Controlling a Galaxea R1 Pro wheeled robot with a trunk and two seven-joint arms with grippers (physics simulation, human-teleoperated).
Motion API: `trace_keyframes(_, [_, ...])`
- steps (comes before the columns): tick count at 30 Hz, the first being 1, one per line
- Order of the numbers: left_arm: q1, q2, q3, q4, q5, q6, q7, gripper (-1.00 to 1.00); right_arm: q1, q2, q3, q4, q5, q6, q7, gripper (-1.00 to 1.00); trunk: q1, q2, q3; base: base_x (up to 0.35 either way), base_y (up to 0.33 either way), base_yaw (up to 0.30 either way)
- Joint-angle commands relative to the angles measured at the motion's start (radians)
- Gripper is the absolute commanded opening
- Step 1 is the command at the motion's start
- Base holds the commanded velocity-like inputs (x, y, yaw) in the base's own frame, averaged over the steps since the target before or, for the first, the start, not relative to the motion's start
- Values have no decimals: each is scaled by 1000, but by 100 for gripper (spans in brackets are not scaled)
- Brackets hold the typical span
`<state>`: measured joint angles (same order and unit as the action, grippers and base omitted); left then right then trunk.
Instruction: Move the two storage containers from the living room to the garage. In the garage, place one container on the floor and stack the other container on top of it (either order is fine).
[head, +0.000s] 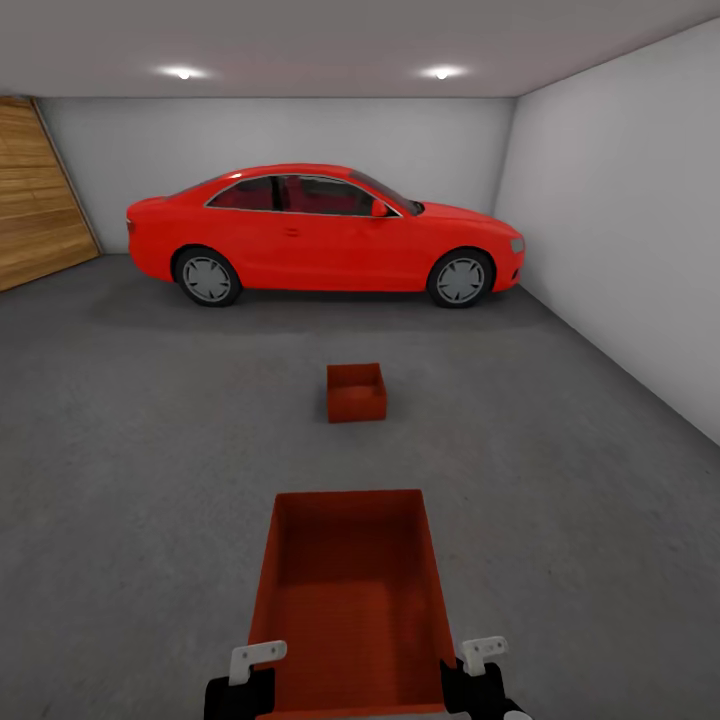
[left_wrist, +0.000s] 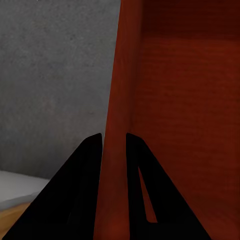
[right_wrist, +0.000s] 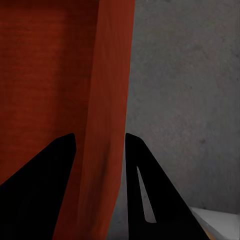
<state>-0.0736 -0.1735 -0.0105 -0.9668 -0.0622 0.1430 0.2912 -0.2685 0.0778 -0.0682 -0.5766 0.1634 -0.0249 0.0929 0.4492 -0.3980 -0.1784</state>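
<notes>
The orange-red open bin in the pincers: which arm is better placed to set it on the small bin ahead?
Neither alone: left pincer and right pincer each clamp a side wall of the orange-red open bin; the small bin stands centred ahead.

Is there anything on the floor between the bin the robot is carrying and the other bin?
Nothing visible. Bare concrete floor lies between the held storage container and the second container. The red car is parked farther back, beyond it.

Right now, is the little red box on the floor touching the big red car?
No, the small container sits alone on the grey floor, with a wide stretch of bare concrete between it and the car.
</notes>
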Motion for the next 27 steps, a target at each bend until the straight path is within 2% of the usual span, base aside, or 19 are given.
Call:
trace_keyframes(1, [0, -1, -8, 31, -1, 9, 11, -100, -1, 17, -9, -3, 5, -34, 13, -100, 1, -2, -2, 211, 0, 0])
trace_keyframes(19, [0, -1, -8, 31, -1, 9, 10, -100, -1, 17, -8, -3, 5, -34, 13, -100, 1, -2, -2, 312, 0, 0])
trace_keyframes(27, [0, -1, -8, 31, -1, 7, 9, -100, -1, 17, -8, -3, 5, -34, 13, -100, 1, -2, -2, 81, 0, 0])
